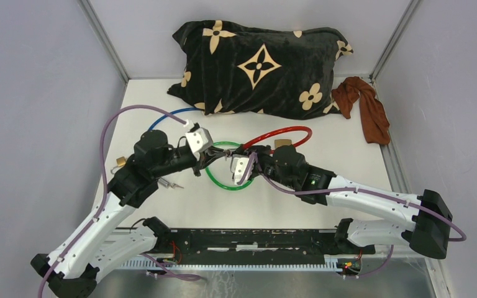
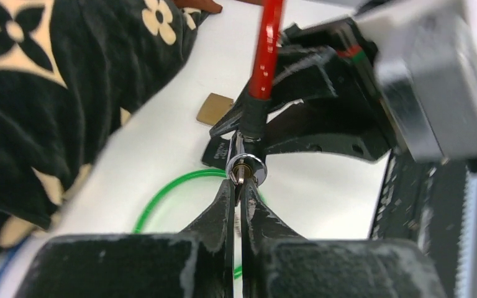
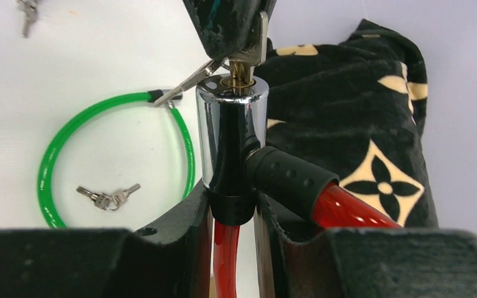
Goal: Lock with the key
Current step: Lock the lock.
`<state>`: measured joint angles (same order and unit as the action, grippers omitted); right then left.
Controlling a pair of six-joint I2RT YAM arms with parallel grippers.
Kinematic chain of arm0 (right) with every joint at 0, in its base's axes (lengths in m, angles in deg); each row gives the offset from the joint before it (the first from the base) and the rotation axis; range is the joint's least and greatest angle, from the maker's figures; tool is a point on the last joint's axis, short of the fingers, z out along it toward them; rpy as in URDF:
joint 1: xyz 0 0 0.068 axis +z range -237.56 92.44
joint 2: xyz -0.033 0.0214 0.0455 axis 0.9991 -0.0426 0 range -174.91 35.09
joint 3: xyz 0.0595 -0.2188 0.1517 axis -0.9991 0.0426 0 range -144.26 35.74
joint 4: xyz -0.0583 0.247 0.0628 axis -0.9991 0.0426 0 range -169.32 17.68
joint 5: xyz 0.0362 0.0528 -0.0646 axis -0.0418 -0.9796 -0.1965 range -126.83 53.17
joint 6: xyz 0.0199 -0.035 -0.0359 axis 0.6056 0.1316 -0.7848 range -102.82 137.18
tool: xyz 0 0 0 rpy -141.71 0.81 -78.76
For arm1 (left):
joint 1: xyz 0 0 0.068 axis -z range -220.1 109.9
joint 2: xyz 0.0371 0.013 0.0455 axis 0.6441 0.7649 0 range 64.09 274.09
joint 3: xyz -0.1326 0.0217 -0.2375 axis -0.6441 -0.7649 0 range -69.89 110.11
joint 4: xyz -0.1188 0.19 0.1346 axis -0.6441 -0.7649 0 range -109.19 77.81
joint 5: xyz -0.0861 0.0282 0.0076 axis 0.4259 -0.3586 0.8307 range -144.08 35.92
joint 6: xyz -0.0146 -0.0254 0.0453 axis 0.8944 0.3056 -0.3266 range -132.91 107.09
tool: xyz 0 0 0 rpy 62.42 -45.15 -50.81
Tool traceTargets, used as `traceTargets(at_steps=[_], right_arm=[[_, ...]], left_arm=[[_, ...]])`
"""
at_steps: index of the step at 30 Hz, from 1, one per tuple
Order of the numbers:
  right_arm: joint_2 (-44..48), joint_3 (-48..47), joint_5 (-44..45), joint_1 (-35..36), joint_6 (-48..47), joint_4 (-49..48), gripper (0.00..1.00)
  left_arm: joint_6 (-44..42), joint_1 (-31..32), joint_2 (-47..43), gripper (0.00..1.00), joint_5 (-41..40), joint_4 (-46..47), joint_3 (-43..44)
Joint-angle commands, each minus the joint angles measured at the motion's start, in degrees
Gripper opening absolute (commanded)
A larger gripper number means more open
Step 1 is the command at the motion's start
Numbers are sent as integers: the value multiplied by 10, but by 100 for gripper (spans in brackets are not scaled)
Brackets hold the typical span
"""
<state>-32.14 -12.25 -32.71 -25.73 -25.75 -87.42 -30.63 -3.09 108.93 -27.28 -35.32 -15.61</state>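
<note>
Left arm and right arm extend forward and angle inward, wrists nearly meeting at centre. Left gripper: fingers pressed together on the key. Right gripper: fingers clamped on either side of the lock cylinder

Black pillow with cream flower and diamond motifs, upper centre; rust-brown cloth to its right. Held above the white worktop, a red cable lock with a chrome and black body, a silver key in it; on the worktop, a green cable loop and a blue cable.
</note>
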Motion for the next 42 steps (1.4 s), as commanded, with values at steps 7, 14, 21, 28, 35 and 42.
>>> traceTargets(at_steps=[7, 14, 21, 28, 35, 42], right_arm=[[18, -33, 84, 1, -62, -105, 0], [17, -36, 107, 1, -98, -138, 0], [12, -24, 133, 1, -121, -222, 0], [-12, -29, 127, 1, -129, -251, 0], [-26, -14, 123, 1, -131, -288, 0], [-40, -16, 117, 1, -123, -306, 0]], left_arm=[[418, -9, 40, 2, -21, 72, -3], [467, -21, 59, 2, 27, 122, -26], [553, -55, 76, 2, 4, 177, -38], [736, -82, 92, 2, -16, 265, -69], [809, -82, 90, 2, -4, 300, -79], [808, -85, 71, 2, -5, 331, -108]])
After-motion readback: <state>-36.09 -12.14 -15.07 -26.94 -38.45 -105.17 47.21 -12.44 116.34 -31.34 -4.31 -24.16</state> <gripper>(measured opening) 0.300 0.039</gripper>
